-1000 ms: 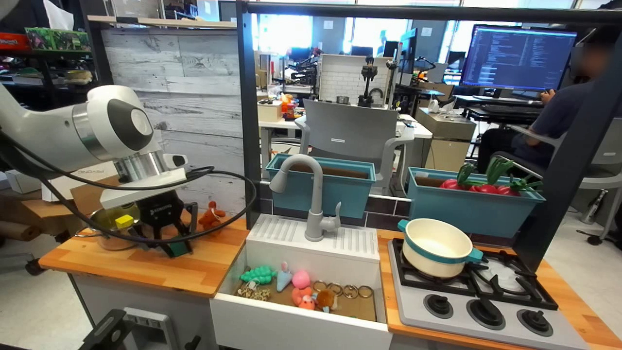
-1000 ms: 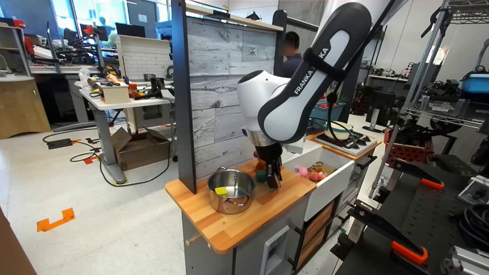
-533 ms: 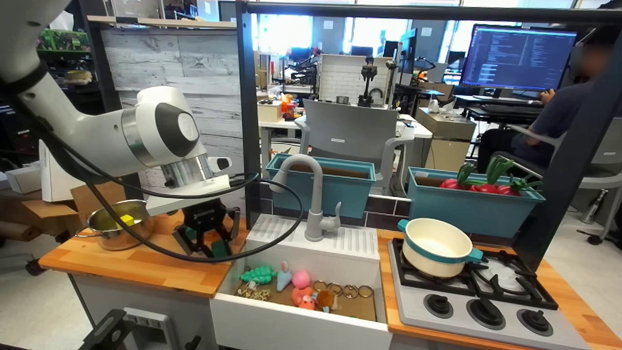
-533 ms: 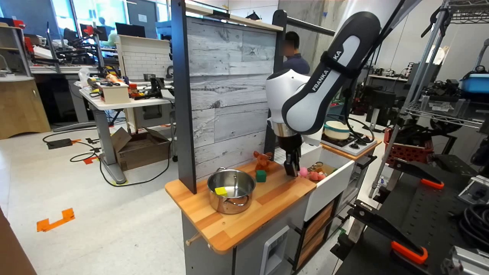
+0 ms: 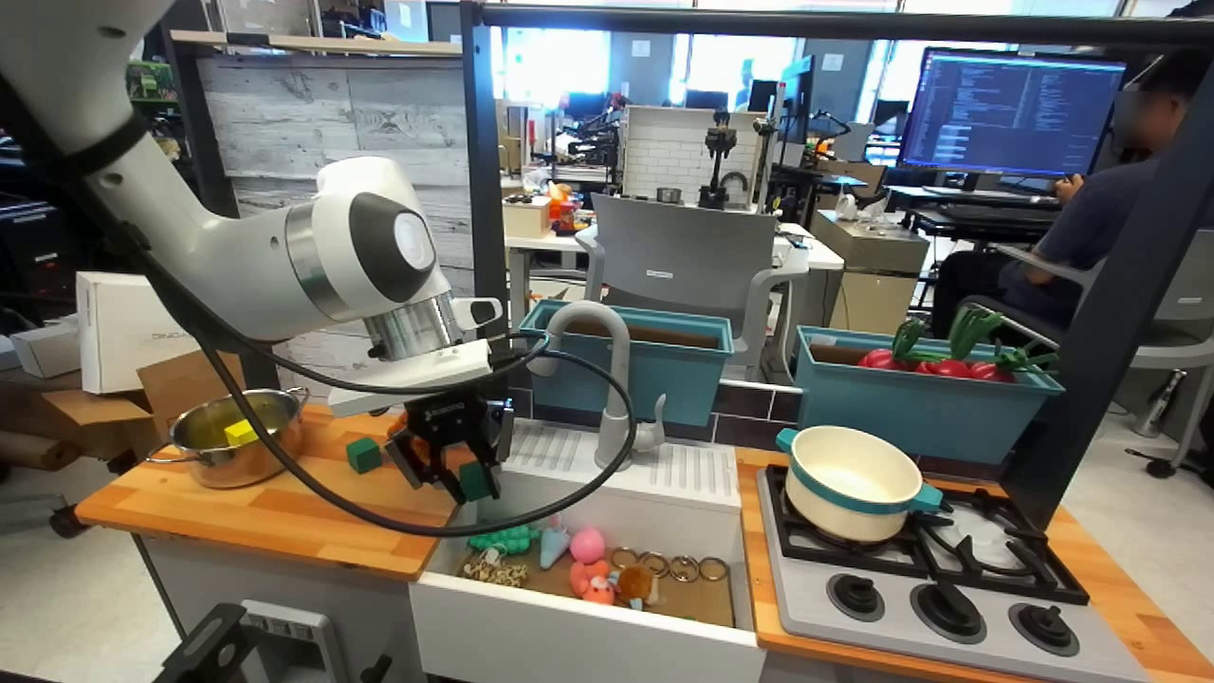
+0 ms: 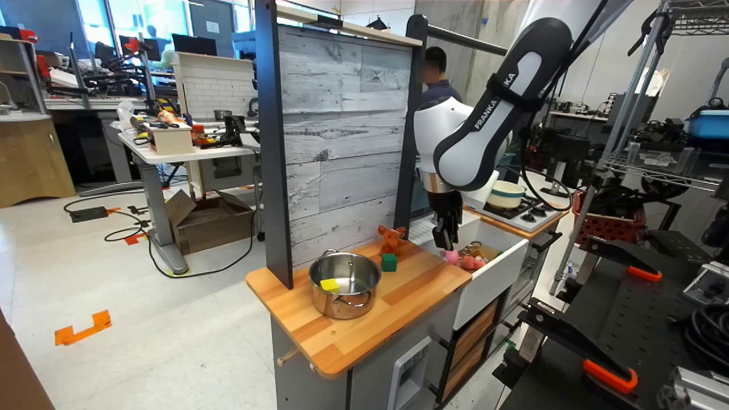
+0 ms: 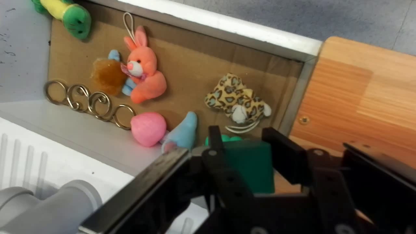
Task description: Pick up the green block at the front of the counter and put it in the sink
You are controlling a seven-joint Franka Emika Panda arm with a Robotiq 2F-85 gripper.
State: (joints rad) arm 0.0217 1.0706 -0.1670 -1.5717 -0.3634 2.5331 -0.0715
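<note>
Green block hangs pinched in the tool above the sink's edge.

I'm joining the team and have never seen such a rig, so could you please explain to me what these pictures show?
The machine is a single robot arm ending in a black two-fingered gripper. The two wide pictures come from cameras outside the robot, looking from different places; the close one looks down past the gripper from a camera on the arm. On the wooden counter you can see a metal pot with a yellow block inside, a loose green cube and an orange toy. Next to it is a white sink with plush toys and metal rings in it. The gripper is closed on a similar green block, held in the air near where counter and sink meet.
</note>
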